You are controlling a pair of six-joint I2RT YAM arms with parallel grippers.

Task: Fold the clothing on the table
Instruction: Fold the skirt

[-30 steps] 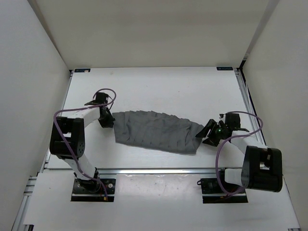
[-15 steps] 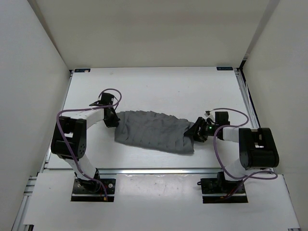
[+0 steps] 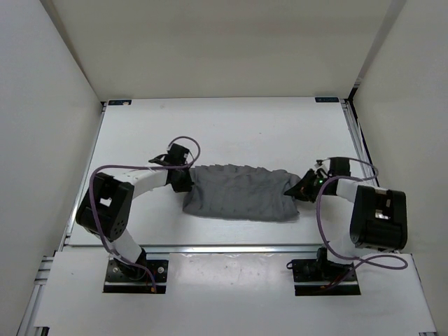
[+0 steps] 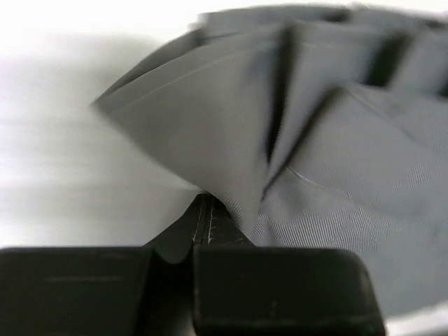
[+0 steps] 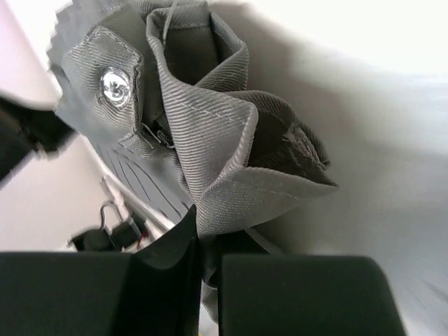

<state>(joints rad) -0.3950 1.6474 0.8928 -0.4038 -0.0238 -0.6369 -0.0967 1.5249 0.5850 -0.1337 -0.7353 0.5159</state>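
Now the clothing (image 3: 241, 194) is seen lying stretched across the middle of the table (image 3: 231, 126), between the two arms. Its left end is pinched by the left gripper (image 3: 183, 183), whose jaws are closed tight on a pleated edge. Its right end, at the waistband (image 5: 210, 161) near a metal snap (image 5: 114, 85), is clamped by the right gripper (image 3: 297, 189), jaws narrow around the cloth. The grasping step appears to be finished. For the next move, both ends should probably be lifted together and carried over evenly, so that one half is laid upon the other.
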